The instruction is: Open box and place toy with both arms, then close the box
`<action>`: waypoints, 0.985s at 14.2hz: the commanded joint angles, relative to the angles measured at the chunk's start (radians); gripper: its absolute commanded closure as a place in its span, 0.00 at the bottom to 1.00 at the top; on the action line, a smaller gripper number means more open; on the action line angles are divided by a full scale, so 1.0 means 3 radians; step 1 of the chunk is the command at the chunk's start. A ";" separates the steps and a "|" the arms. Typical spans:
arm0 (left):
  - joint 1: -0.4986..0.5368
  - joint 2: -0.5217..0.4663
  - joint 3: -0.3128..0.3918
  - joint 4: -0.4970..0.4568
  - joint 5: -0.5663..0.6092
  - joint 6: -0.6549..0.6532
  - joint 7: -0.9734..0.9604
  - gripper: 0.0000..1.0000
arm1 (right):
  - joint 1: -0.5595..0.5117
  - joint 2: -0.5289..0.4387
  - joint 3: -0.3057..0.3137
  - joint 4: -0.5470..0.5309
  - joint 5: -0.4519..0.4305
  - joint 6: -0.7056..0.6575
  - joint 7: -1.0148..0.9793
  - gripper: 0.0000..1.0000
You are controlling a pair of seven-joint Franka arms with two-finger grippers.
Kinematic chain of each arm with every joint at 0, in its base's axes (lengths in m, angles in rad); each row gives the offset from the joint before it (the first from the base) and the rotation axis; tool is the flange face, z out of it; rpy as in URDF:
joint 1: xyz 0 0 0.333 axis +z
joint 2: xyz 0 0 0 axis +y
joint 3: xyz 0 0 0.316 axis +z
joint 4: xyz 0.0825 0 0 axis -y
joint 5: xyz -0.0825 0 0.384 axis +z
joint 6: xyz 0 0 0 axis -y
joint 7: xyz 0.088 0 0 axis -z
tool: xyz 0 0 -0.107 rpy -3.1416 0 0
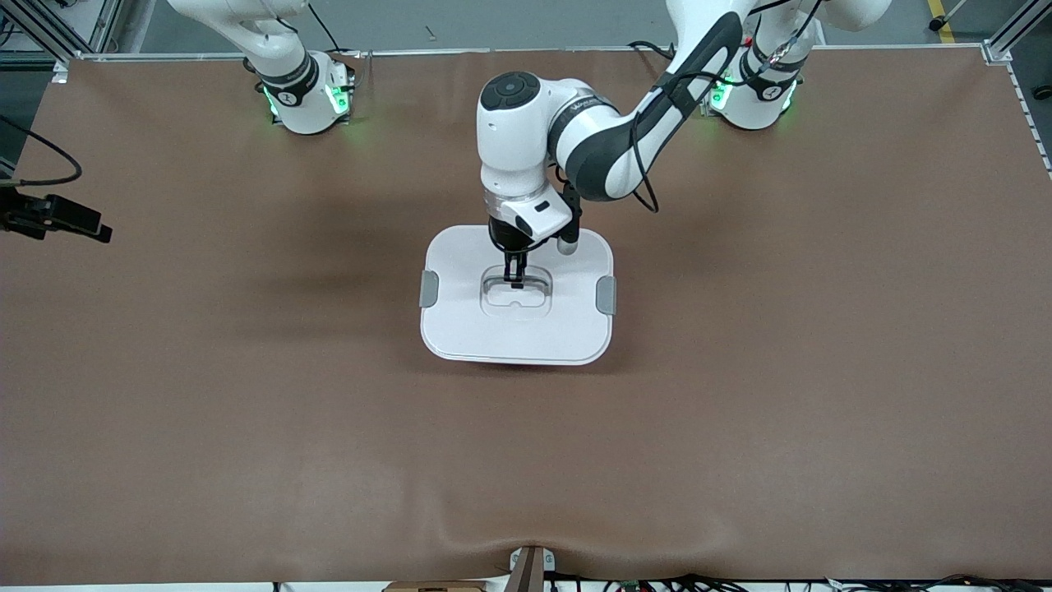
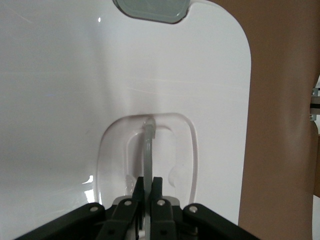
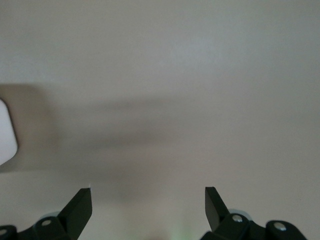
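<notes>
Over the box point(image 1: 460, 329), left hand point(image 2: 148, 187) clamps its handle point(image 2: 148, 145); right hand point(image 3: 148, 200) open, arm mostly cropped.

- Brown table cover point(image 1: 246, 395) lay over the whole work surface, with a raised wrinkle at the edge nearest the front camera.
- Black gripper point(image 1: 53, 215) with a cable reached in over the table's edge at the right arm's end.
- Small bracket point(image 1: 530, 567) sat at the middle of the edge nearest the front camera.
- Aluminium frame posts point(image 1: 1007, 37) stood at the corners by the bases.
</notes>
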 commanded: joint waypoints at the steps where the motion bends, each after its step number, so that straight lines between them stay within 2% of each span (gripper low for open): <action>1: -0.0025 0.0015 0.0011 0.0005 0.0091 0.0050 -0.0068 1.00 | -0.0003 -0.0101 0.0064 -0.0207 -0.0117 0.0185 -0.0010 0.00; 14: -0.0077 -0.0041 0.0001 -0.0159 0.0081 0.0025 -0.0135 1.00 | 0.0038 -0.0045 0.0064 -0.0090 -0.0004 0.0246 -0.0010 0.00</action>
